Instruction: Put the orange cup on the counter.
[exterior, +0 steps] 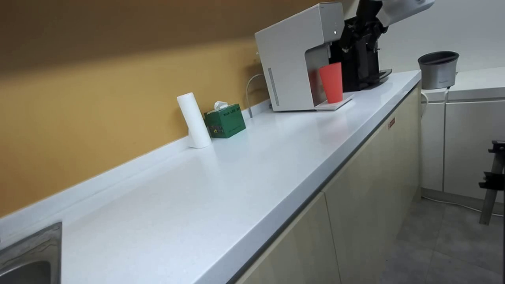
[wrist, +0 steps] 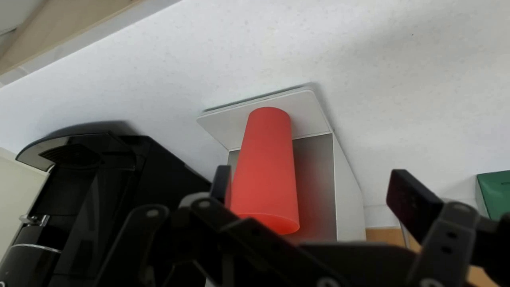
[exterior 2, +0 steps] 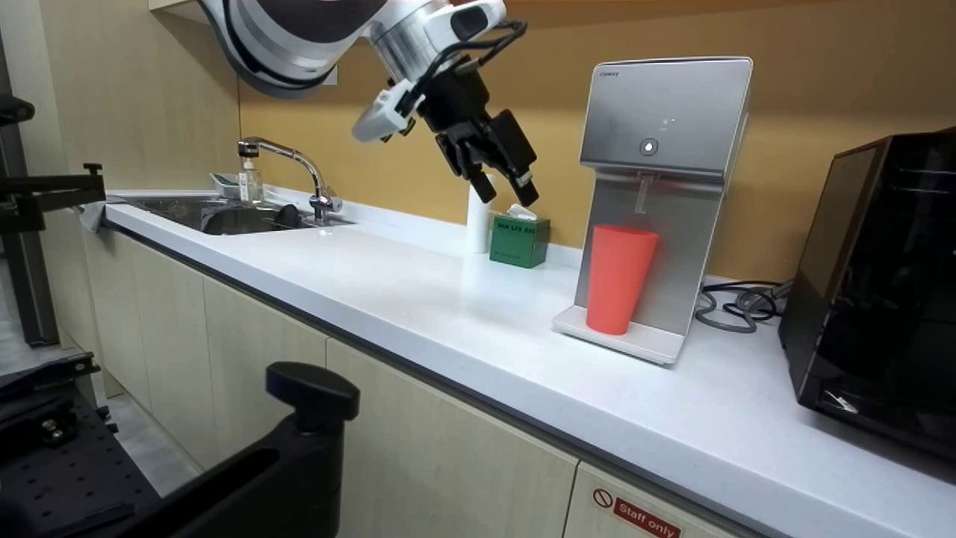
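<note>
The orange cup (exterior: 331, 83), a red-orange tumbler, stands upright on the base tray of the white water dispenser (exterior: 298, 63). The cup also shows in an exterior view (exterior 2: 620, 280) under the spout, and in the wrist view (wrist: 269, 167). The counter (exterior 2: 418, 276) is the long white worktop under the dispenser. My gripper (exterior 2: 506, 193) is in the air above the counter, pointing down at a slant, apart from the cup. In the wrist view my gripper (wrist: 312, 186) is open and empty. The cup appears between the fingers, closer to the left one, but further away.
A green tissue box (exterior 2: 520, 240) and a white paper roll (exterior: 194, 120) stand at the wall. A black coffee machine (wrist: 99, 199) is beside the dispenser. A black appliance (exterior 2: 881, 291) stands on the counter. A sink with a faucet (exterior 2: 295, 168) is at the far end.
</note>
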